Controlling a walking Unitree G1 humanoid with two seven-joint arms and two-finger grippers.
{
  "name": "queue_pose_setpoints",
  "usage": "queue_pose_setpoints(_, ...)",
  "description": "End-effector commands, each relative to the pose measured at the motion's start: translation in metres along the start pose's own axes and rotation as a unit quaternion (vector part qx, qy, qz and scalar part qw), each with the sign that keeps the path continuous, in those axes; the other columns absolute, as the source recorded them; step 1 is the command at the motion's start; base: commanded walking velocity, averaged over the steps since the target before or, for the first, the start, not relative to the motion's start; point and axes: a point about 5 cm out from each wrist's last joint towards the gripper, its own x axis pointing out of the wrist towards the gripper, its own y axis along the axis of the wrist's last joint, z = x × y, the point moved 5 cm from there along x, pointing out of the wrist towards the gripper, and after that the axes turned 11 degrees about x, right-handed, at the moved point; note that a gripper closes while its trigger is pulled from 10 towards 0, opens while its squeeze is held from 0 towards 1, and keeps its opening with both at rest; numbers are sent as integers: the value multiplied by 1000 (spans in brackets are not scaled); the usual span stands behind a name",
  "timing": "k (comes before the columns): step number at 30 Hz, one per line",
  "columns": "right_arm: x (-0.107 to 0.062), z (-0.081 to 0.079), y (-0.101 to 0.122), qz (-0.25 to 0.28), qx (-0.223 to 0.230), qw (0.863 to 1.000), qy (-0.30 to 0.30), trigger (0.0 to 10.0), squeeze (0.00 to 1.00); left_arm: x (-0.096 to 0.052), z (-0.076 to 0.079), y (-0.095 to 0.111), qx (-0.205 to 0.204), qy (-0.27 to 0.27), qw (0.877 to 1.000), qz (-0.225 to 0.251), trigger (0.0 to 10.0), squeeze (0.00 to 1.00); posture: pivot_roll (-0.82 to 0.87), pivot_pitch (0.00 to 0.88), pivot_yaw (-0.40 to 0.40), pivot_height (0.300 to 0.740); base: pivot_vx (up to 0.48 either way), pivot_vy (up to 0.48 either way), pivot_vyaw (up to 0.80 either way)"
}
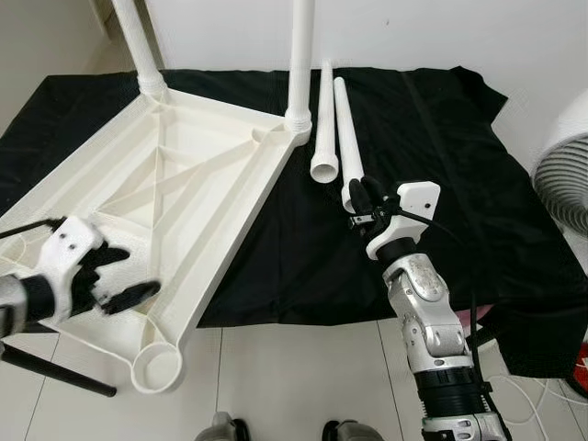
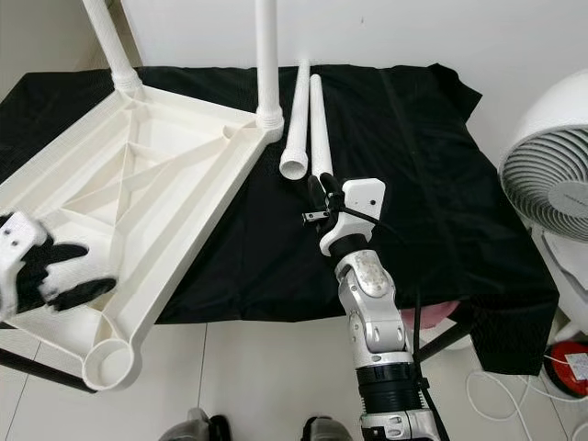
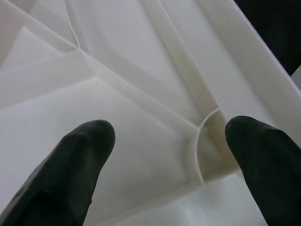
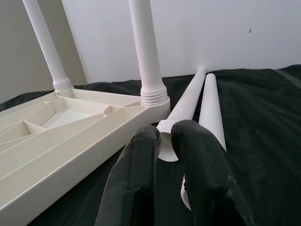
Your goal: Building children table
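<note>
Right gripper (image 1: pixel 363 204) jaws together at loose leg (image 1: pixel 348 138) end | left gripper (image 1: pixel 115 280) jaws apart over tabletop (image 1: pixel 184 165)

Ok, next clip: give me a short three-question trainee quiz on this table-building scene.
1. True or false: two white plastic legs already stand screwed into the upturned white plastic tabletop.
2. How many loose white legs lie on the black cloth?
A) one B) two C) four
3. Fill in: the left gripper, fingers apart, hovers over the tabletop near its empty round ____, while the right gripper is at the near end of a loose leg.

Key
1. True
2. B
3. socket
</note>
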Motion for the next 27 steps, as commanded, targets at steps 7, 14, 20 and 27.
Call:
queue_pose_setpoints(7, -2, 1, -2, -5, -4, 1000, -2, 10000, 0, -27, 3, -31, -18, -31, 996, -76, 10000, 0, -35, 121, 47, 740, 0, 0, 0)
queue_pose_setpoints(14, -2, 1, -2, -4, -3, 1000, -2, 10000, 0, -26, 13, -38, -13, -52, 994, -98, 10000, 0, -29, 122, 48, 740, 0, 0, 0)
queue_pose_setpoints(20, -1, 1, -2, -4, -3, 1000, -2, 10000, 0, -21, 12, -38, -7, -49, 994, -99, 10000, 0, -30, 123, 48, 740, 0, 0, 0)
queue_pose_setpoints(27, -2, 2, -2, -4, -3, 1000, -4, 10000, 0, -7, 11, -31, 17, -45, 995, -89, 10000, 0, -36, 127, 51, 740, 0, 0, 0)
